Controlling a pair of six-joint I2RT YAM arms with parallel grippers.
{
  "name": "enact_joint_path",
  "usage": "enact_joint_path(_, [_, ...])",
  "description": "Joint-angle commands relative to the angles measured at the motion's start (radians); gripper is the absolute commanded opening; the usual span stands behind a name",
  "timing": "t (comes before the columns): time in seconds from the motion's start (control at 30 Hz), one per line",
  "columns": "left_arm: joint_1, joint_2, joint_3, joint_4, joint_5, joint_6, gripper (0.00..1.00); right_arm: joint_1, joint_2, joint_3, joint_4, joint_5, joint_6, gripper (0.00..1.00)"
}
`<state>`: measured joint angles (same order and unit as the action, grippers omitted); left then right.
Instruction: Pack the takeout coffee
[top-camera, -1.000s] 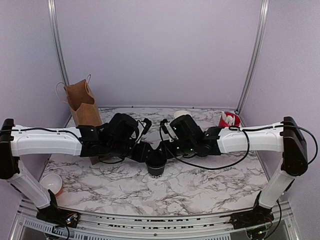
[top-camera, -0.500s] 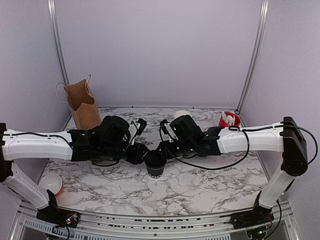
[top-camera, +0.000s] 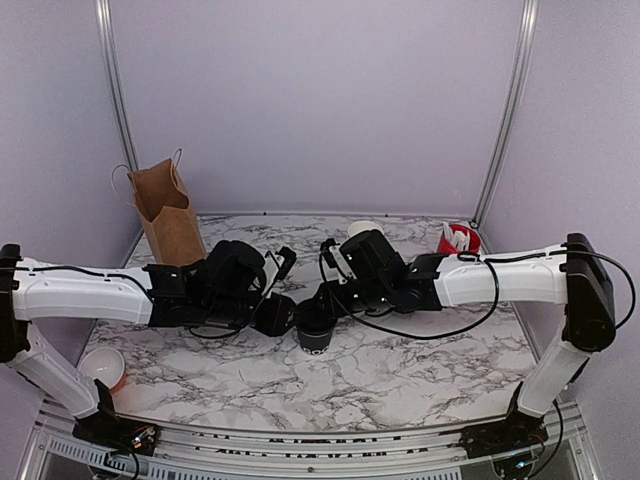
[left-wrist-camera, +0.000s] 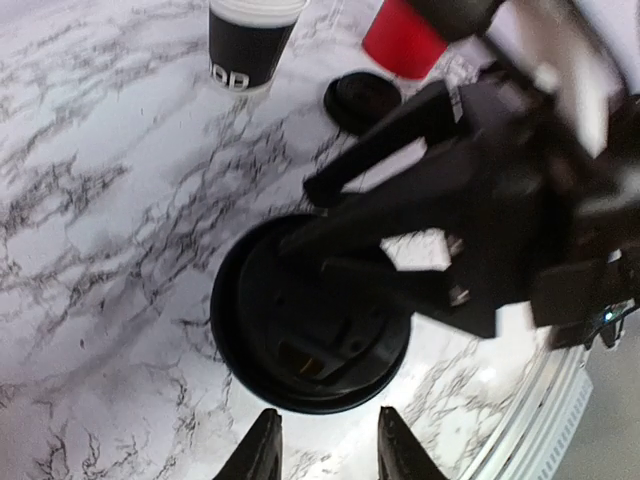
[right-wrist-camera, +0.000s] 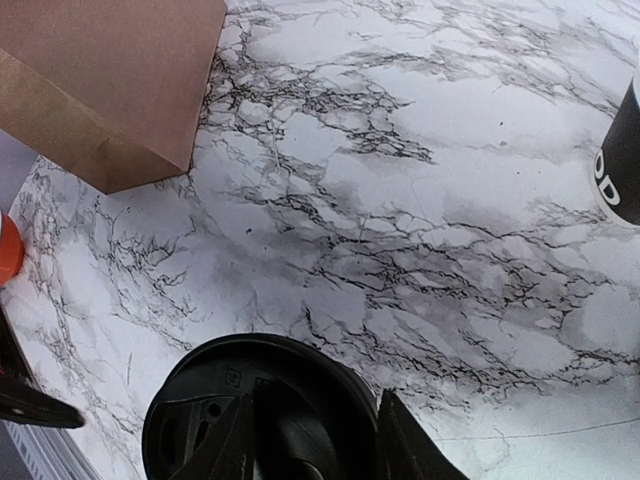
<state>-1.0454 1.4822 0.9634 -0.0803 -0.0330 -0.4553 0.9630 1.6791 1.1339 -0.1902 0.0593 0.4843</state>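
Since a moment ago the left arm (top-camera: 90, 290) has swung in toward the black cup (top-camera: 313, 338), which stands in the middle of the table (top-camera: 420, 370). Left fingers (left-wrist-camera: 262, 447) are partly open just short of it; right fingers (right-wrist-camera: 238, 445) sit parted over its lid (left-wrist-camera: 300, 345).

Each arm uses white tubular links, seen on the left arm (top-camera: 80, 290) and the right arm (top-camera: 510, 278). All joints and wrist housings are black. The left gripper (left-wrist-camera: 325, 450) and right gripper (right-wrist-camera: 315, 440) each have 2 smooth black tapered fingers. Black cables (top-camera: 495, 290) run outside the links.
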Motion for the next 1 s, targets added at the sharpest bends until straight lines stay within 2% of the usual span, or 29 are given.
enact_joint_path(0.0, [0.011, -0.063, 0.039, -0.053, -0.031, 0.029, 0.34, 0.006, -0.003, 0.034, -0.103, 0.022, -0.029, 0.41])
enact_joint_path(0.07, [0.018, -0.085, 0.043, -0.056, -0.035, 0.026, 0.34, 0.009, -0.014, 0.059, -0.118, 0.037, -0.040, 0.47])
enact_joint_path(0.2, [0.037, -0.136, 0.057, -0.058, -0.057, 0.018, 0.38, 0.019, -0.039, 0.108, -0.160, 0.086, -0.061, 0.67])
enact_joint_path(0.27, [0.055, -0.156, 0.061, -0.058, -0.068, 0.008, 0.44, 0.024, -0.046, 0.128, -0.180, 0.104, -0.070, 0.86])
enact_joint_path(0.33, [0.071, -0.172, 0.064, -0.058, -0.080, -0.002, 0.49, 0.030, -0.048, 0.148, -0.205, 0.116, -0.074, 0.98])
enact_joint_path(0.37, [0.080, -0.180, 0.064, -0.059, -0.083, -0.007, 0.51, 0.033, -0.049, 0.153, -0.214, 0.120, -0.076, 0.99])
enact_joint_path(0.43, [0.095, -0.195, 0.066, -0.063, -0.098, -0.019, 0.62, 0.044, -0.049, 0.163, -0.227, 0.122, -0.079, 1.00])
enact_joint_path(0.53, [0.121, -0.211, 0.069, -0.076, -0.117, -0.039, 0.68, 0.060, -0.038, 0.179, -0.263, 0.121, -0.075, 1.00])
enact_joint_path(0.73, [0.158, -0.243, 0.063, -0.091, -0.141, -0.054, 0.95, 0.101, 0.014, 0.232, -0.349, 0.159, -0.069, 1.00])
enact_joint_path(0.83, [0.173, -0.247, 0.063, -0.093, -0.128, -0.049, 0.99, 0.109, 0.036, 0.248, -0.371, 0.169, -0.059, 1.00])
enact_joint_path(0.97, [0.187, -0.246, 0.062, -0.094, -0.107, -0.040, 0.99, 0.122, 0.064, 0.266, -0.382, 0.174, -0.050, 1.00])
